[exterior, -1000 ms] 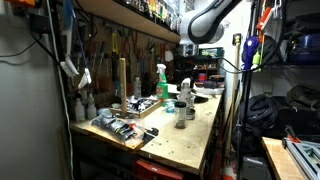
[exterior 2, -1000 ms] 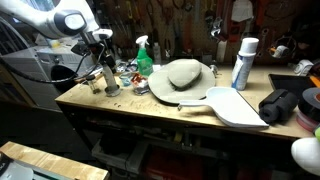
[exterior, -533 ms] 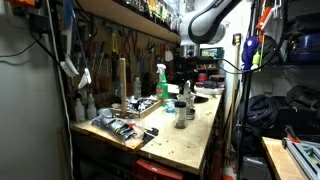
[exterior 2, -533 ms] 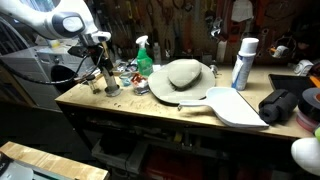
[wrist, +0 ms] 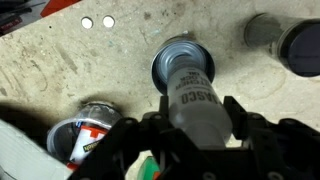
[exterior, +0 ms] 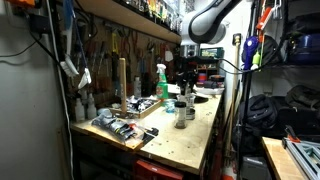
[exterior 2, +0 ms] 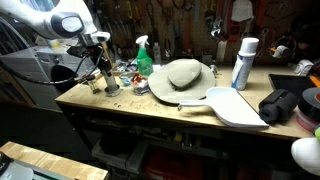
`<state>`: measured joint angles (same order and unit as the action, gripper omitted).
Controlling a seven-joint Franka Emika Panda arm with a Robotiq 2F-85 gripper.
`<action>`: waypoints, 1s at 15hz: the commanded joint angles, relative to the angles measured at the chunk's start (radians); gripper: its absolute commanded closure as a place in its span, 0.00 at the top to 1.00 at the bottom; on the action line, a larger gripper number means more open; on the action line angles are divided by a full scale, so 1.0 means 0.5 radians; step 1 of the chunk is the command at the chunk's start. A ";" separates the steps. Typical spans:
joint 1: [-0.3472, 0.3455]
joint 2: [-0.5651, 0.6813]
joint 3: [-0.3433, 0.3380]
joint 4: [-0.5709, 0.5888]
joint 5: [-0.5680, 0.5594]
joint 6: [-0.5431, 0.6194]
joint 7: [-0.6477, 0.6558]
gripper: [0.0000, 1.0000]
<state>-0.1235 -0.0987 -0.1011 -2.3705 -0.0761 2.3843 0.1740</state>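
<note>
Gripper (wrist: pixel 195 128): bottom centre of the wrist view, fingers pressed on both sides of the bottle (wrist: pixel 183 68).
Bottle: frame centre, upright on the bench (wrist: pixel 60 70); likely rigid, light, slippery plastic; best held mid-body, across the label.
Clear tub (wrist: pixel 85 125): lower left, near the bottle.
Jar (wrist: pixel 295 42): upper right, well apart.

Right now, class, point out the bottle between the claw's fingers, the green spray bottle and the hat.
bottle (wrist: pixel 190 98), wrist view, on its labelled side
green spray bottle (exterior 2: pixel 146 62), in an exterior view, on its body
hat (exterior 2: pixel 185 72), in an exterior view, on its crown
</note>
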 commanded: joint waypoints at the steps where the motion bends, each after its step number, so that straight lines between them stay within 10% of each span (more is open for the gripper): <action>1: -0.009 -0.198 -0.005 0.004 -0.021 -0.155 -0.057 0.31; 10: 0.187 -0.386 0.169 0.021 0.106 -0.213 -0.179 0.31; 15: 0.316 -0.309 0.374 -0.022 0.074 0.123 -0.017 0.31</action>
<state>0.0105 -0.2673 0.0416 -2.3620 -0.0284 2.3468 0.1150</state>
